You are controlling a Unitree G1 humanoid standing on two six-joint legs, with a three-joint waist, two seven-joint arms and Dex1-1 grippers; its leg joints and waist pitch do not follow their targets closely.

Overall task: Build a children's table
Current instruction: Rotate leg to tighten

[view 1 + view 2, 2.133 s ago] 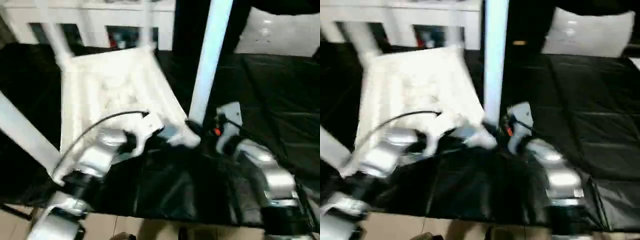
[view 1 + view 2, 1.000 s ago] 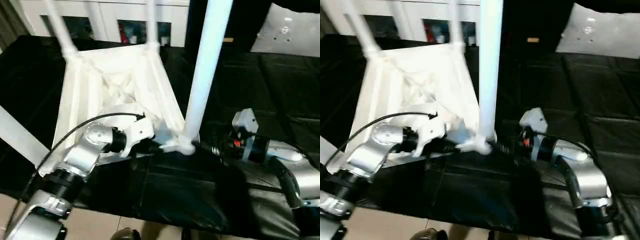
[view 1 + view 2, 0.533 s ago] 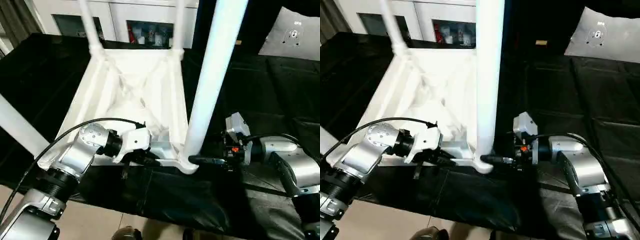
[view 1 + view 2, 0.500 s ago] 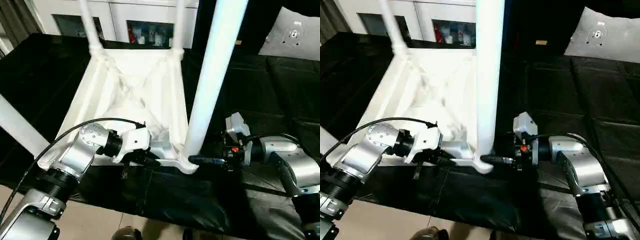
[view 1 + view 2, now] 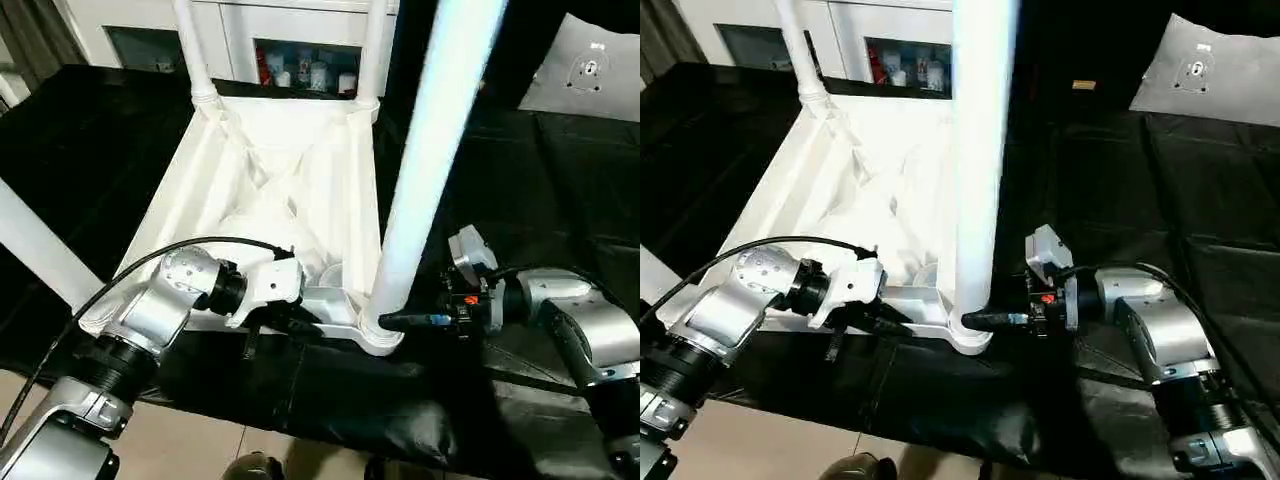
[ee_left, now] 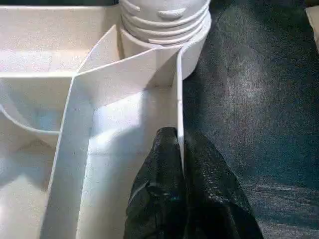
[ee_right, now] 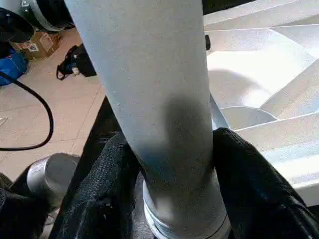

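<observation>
The children's table [image 5: 290, 200] lay upside down on the black-covered counter [image 5: 560, 180], its near rim close to the counter's near edge, legs pointing up. The left end effector [image 6: 180, 149] was pinched shut on the thin rim wall of the top, just beside the near right corner socket [image 6: 164, 30]. The right end effector [image 7: 172, 164] had its two fingers [image 7: 249, 164] set against either side of the leg [image 5: 980, 150] standing in that socket, low down near the threaded collar; they appeared to be gripping it.

To do this step well, I judged that the left grip should keep the top from turning while the right twisted the leg about its own axis. Holding low near the collar looked sensible, since it would limit wobble and help the threads seat straight. Short turns with regrasps would likely be needed, and any tilt of the leg risked cross-threading.

No brand, label or readable writing could be made out.
</observation>
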